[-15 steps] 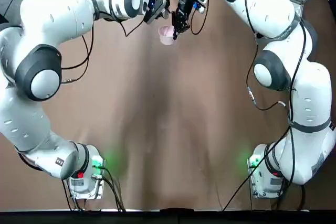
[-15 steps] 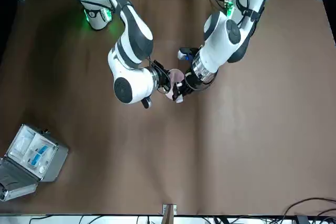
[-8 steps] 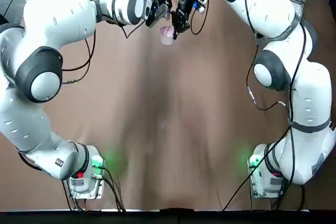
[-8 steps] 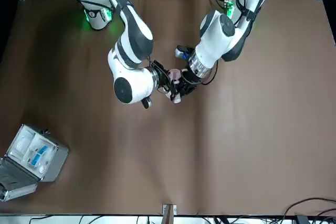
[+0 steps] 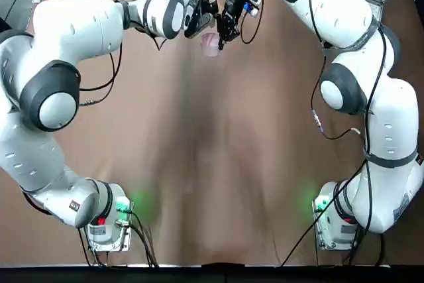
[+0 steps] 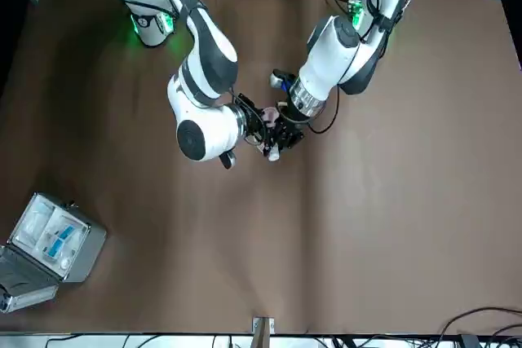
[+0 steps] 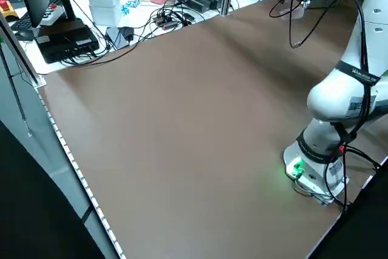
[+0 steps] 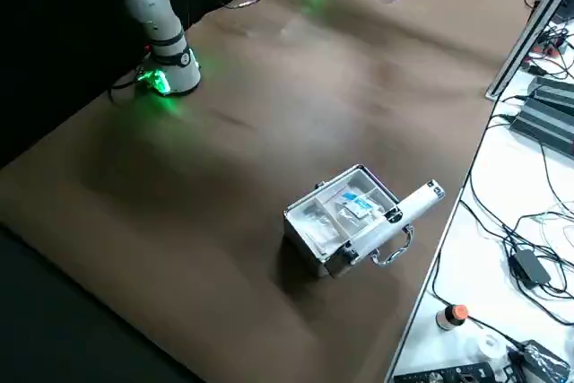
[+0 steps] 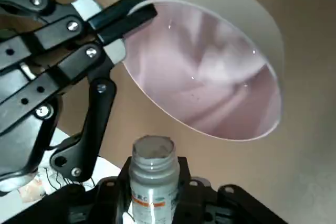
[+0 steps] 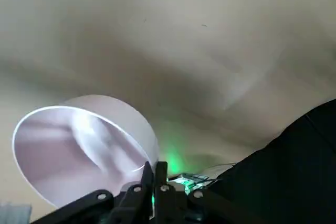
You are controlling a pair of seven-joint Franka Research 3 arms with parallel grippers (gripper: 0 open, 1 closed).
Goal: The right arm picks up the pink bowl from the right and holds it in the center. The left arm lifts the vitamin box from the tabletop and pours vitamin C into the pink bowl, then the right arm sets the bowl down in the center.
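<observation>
The pink bowl (image 5: 211, 42) hangs tilted above the tabletop (image 5: 212, 164) at the far centre. My right gripper (image 5: 221, 35) is shut on the bowl's rim, and its fingers (image 10: 155, 176) pinch the wall of the bowl (image 10: 79, 145). My left gripper (image 5: 201, 20) is close beside the bowl, shut on the vitamin box (image 9: 151, 167), a small white bottle. The bottle's open mouth points at the bowl (image 9: 210, 77). I see nothing inside the bowl. In the front view both grippers meet at the bowl (image 6: 268, 130).
An open grey hinged case (image 6: 50, 244) lies near the table's far right corner, also visible in the right side view (image 8: 345, 219). Cables, boxes and electronics (image 7: 151, 1) sit beyond the table's far edge. Both arm bases (image 5: 109, 220) stand at the near edge.
My left arm has swung its wrist closer to the bowl and turned the bottle toward it. The right gripper and the bowl have barely moved.
</observation>
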